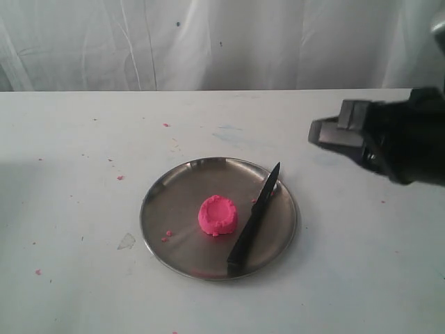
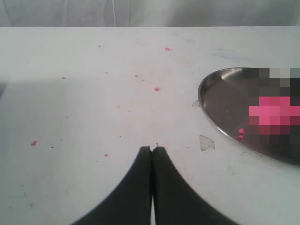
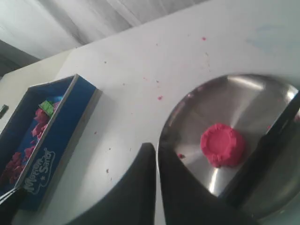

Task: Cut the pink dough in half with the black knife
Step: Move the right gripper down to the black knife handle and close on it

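Observation:
The pink dough is one rounded lump with a dented top, sitting in the middle of the steel plate. The black knife lies flat on the plate just right of the dough, with its point at the far rim. My right gripper hovers above the table to the right of the plate, shut and holding nothing. Its wrist view shows the dough, the knife and the shut fingers. My left gripper is shut and empty, over bare table beside the plate.
Tiny pink crumbs dot the white table, and a few crumbs lie in the plate. A clear scrap sits left of the plate. A blue sand box with pink material stands further off. A white curtain hangs behind the table.

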You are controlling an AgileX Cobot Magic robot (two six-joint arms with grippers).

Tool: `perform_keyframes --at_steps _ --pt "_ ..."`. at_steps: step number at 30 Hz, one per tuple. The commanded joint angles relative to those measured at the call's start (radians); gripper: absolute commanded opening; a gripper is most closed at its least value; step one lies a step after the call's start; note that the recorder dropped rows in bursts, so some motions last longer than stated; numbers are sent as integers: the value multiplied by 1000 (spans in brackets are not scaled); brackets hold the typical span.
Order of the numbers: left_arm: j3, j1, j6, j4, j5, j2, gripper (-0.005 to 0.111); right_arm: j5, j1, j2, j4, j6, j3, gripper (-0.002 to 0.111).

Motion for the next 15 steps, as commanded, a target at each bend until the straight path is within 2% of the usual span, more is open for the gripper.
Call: perform_keyframes --at_steps 1,4,6,15 --pt "4 3 -4 -4 0 -6 0 9 -5 67 180 -171 94 18" --pt "4 3 -4 -4 0 -6 0 45 -5 109 195 -171 115 32" --pt "4 3 -4 -4 0 -6 0 76 -5 147 195 -171 115 37" --pt "4 3 -4 -4 0 -6 0 10 -5 362 279 -174 88 39"
